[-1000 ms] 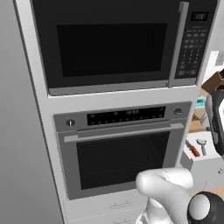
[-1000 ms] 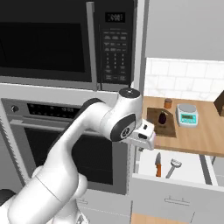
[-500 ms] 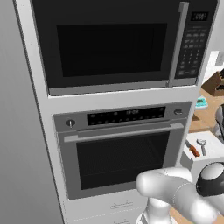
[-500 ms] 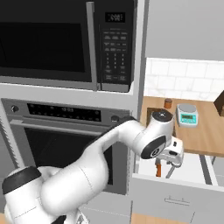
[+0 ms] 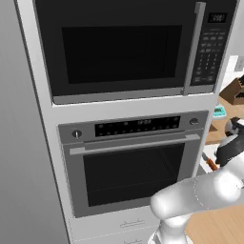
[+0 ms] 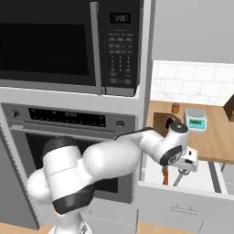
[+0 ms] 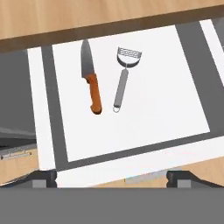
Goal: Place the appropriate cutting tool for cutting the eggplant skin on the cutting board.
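The cutting tool [image 7: 123, 76], a silvery-grey peeler with a rounded head, lies in the open white drawer [image 7: 175, 87]. An orange-handled knife [image 7: 91, 83] lies just beside it. My gripper [image 7: 112, 181] hangs above the drawer, open and empty, its fingertips [image 7: 43, 179] wide apart. From the right base view, the gripper [image 6: 186, 161] hovers over the cutting tool [image 6: 179, 177] and the knife [image 6: 165, 175]. The brown cutting board [image 6: 158, 121] stands on the counter behind the arm, with a dark eggplant [image 6: 170, 122] partly hidden on it.
A wall oven [image 5: 128, 167] and microwave [image 5: 119, 47] fill the cabinet left of the drawer. A small green scale [image 6: 196, 119] and a jar [image 6: 175, 108] stand on the wooden counter [image 6: 215, 141]. The drawer's front edge [image 6: 183, 192] juts out below the counter.
The arm has swung right and down, from in front of the cabinet to above the open drawer. The gripper has stayed open.
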{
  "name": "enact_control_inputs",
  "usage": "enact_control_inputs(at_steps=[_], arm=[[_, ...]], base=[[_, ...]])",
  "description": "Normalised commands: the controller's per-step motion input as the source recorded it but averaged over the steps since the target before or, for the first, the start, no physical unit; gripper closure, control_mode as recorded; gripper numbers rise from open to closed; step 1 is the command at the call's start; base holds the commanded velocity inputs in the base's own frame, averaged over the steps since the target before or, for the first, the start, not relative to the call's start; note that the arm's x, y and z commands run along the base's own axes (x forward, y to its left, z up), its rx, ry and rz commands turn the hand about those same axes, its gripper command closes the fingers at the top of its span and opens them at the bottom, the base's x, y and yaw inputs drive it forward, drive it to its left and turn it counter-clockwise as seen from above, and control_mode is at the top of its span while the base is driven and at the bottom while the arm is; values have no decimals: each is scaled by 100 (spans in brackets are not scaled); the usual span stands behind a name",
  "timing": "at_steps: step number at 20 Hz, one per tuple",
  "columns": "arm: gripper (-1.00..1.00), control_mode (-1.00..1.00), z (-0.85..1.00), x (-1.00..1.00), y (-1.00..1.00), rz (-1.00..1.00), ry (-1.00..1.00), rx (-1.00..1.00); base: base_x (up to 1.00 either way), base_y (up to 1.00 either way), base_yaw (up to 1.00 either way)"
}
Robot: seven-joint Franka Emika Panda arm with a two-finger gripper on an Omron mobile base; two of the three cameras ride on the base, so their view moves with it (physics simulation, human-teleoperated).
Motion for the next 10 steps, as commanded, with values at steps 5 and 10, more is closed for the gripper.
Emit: enact_control_inputs(at_steps=[5, 10], arm=[[-100, -100, -62, 59, -37, 0, 4, 10], [-100, -100, -56, 27, -38, 0, 0, 12]], base=[[0, 0, 0], [0, 0, 0]])
